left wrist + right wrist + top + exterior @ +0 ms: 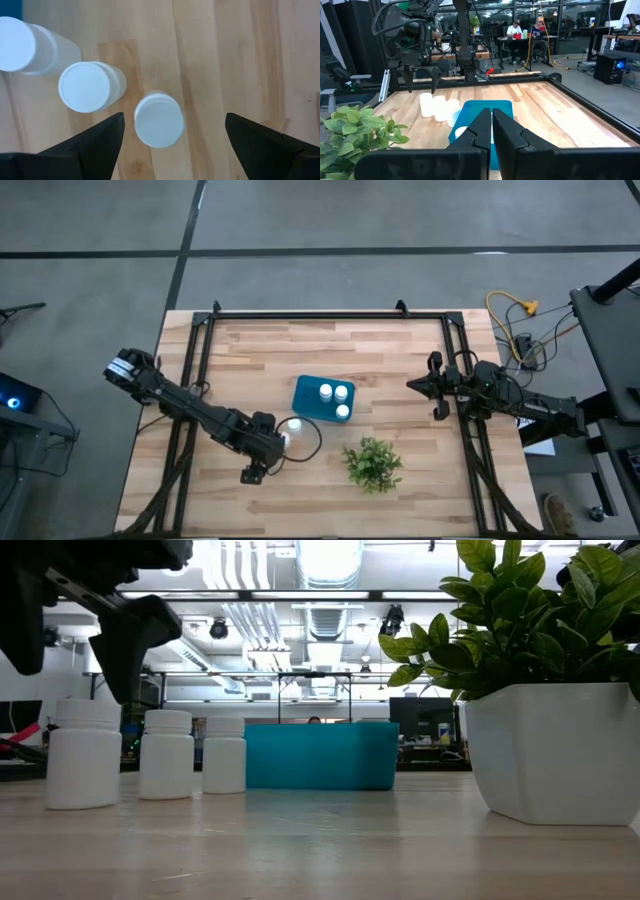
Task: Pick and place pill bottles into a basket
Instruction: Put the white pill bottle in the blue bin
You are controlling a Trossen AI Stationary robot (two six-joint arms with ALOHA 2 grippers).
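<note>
Overhead, the teal basket (306, 398) sits near the middle of the wooden table (250, 350) and holds three white pill bottles (334, 398), caps up. Three more bottles stand upright on the table in a tight row just off the basket's corner on the left arm's side; from above one bottle and part of a second show past the arm, while the low view shows all three (85, 755), (167, 754), (225, 754) beside the basket (320, 755). No label or writing can be read on any bottle, on the basket or on the white plant pot (550, 752).

Left pincer (170, 131) hangs directly above the bottle of the row farthest from the basket (159, 120), fingers spread wide to either side of its cap and touching nothing.

Right pincer (434, 388) rests over the table well away from the basket, on the side opposite the row, its fingers pressed together and empty. A leafy plant (373, 464) stands near the basket's front edge.
</note>
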